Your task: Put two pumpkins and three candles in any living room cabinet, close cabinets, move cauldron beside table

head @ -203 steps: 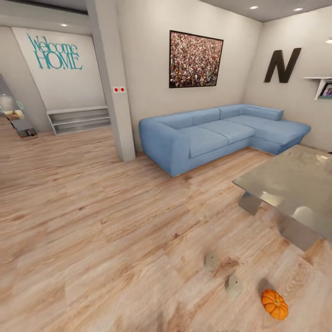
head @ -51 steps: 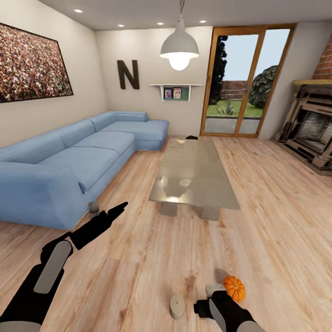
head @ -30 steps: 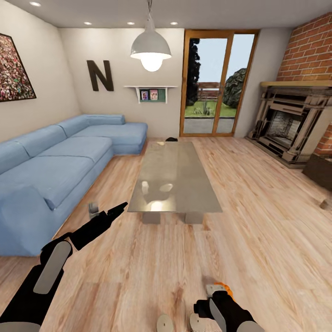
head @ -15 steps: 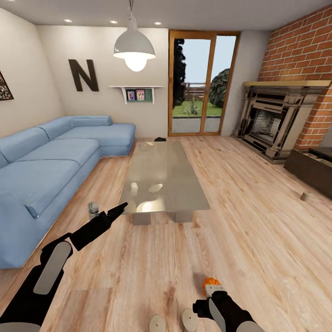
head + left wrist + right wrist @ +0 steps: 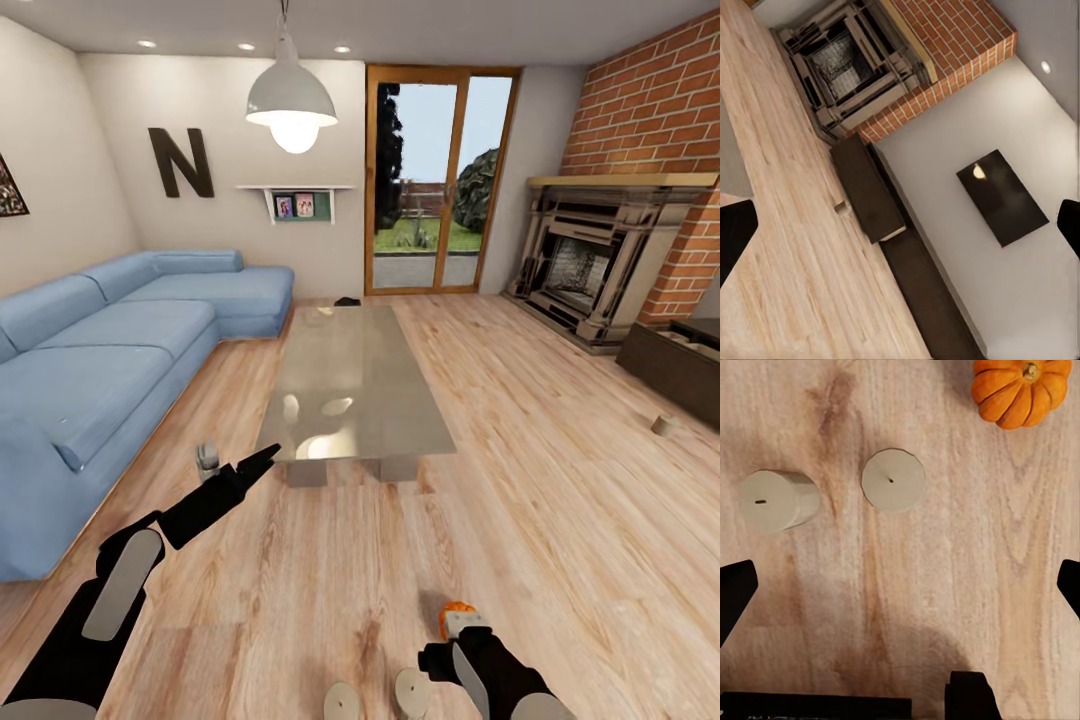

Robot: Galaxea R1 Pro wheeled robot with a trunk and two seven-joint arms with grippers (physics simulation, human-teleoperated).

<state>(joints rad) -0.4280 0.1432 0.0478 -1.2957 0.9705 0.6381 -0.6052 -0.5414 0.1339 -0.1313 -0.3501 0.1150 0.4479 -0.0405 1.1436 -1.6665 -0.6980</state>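
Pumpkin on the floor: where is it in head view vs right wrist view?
Head view: pumpkin on the floor near the bottom edge, right of centre.
Right wrist view: pumpkin cut off by the frame's edge.
Shared landmark: the two candles on the floor nearby.

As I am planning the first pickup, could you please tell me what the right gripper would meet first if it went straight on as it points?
Probably bare wooden floor, just short of the nearer candle; depth is hard to judge.
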